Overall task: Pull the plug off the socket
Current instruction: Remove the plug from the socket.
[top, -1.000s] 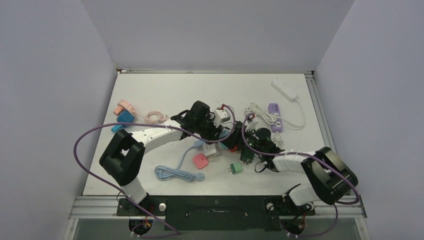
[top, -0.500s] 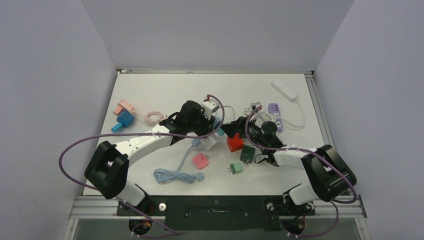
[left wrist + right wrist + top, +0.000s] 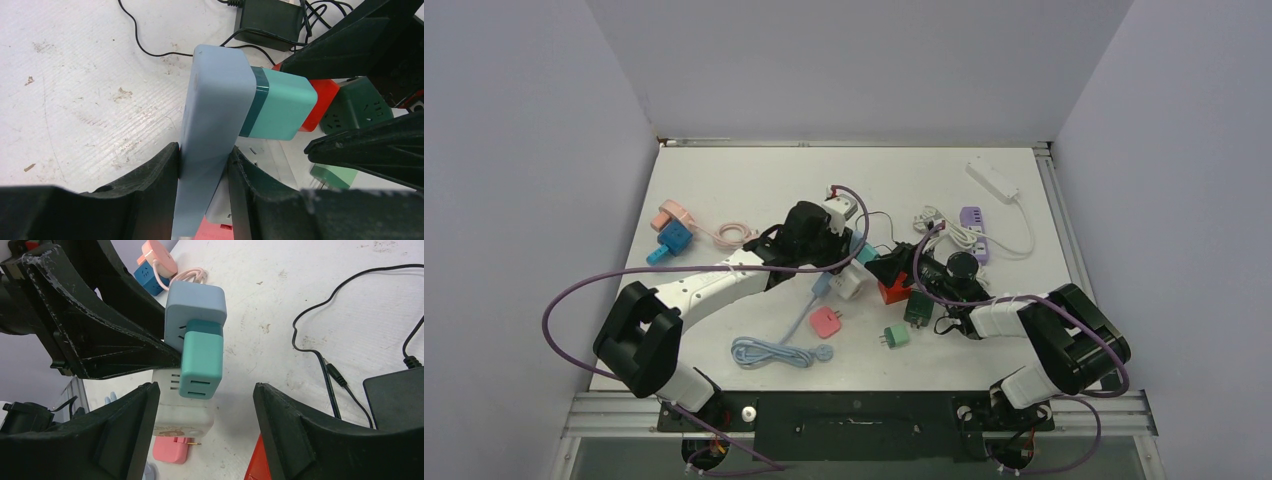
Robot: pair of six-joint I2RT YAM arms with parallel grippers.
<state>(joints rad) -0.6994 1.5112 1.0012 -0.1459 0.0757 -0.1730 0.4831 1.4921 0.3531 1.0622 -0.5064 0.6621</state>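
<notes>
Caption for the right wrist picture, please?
Open right gripper frames a teal plug in the blue socket the left gripper clamps.

The light on my feed is even and soft, coming from overhead. The white desk [image 3: 754, 190] reads bright without blowing out, and shadows on it are faint and short. In the left claw [image 3: 202, 150] view, the blue socket [image 3: 215, 100] and the desk grain beyond it are sharp, with no glare, while the black fingers [image 3: 145, 185] nearest the lens go dark and featureless. Up and left of the right claw [image 3: 205, 387], the background goes soft.
</notes>
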